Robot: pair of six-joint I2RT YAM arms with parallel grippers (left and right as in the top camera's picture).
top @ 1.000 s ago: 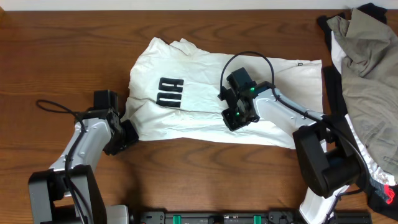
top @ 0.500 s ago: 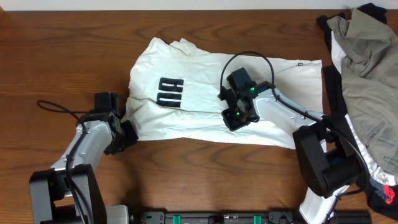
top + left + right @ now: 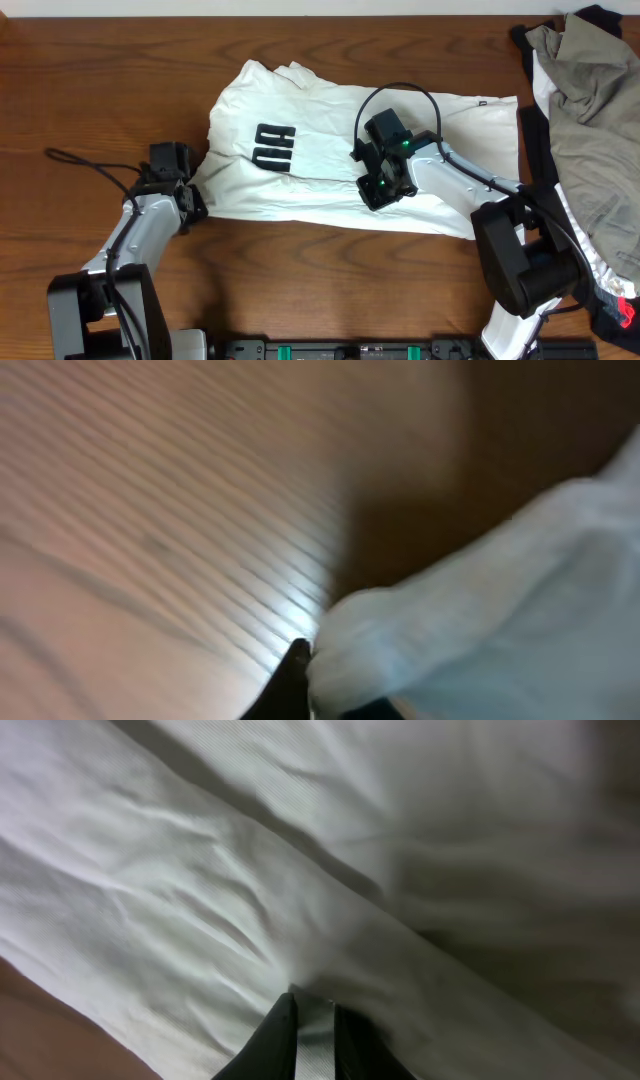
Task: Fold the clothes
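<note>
The clothes are a white T-shirt with a black block-letter print, spread wrinkled across the middle of the wooden table. My left gripper sits at the shirt's lower left edge. In the left wrist view a dark fingertip presses against bunched white fabric, and the left gripper is shut on it. My right gripper rests on the shirt's middle. In the right wrist view the right gripper is part open with its fingertips on the cloth.
An olive-grey garment lies heaped at the right edge, with black cloth under it. A thin cable trails on the table to the left of the left arm. Bare wood shows in front of the shirt.
The left gripper slid up and left to the shirt's lower left edge and closed on the fabric. The cable beside it shifted. The right arm stayed still.
</note>
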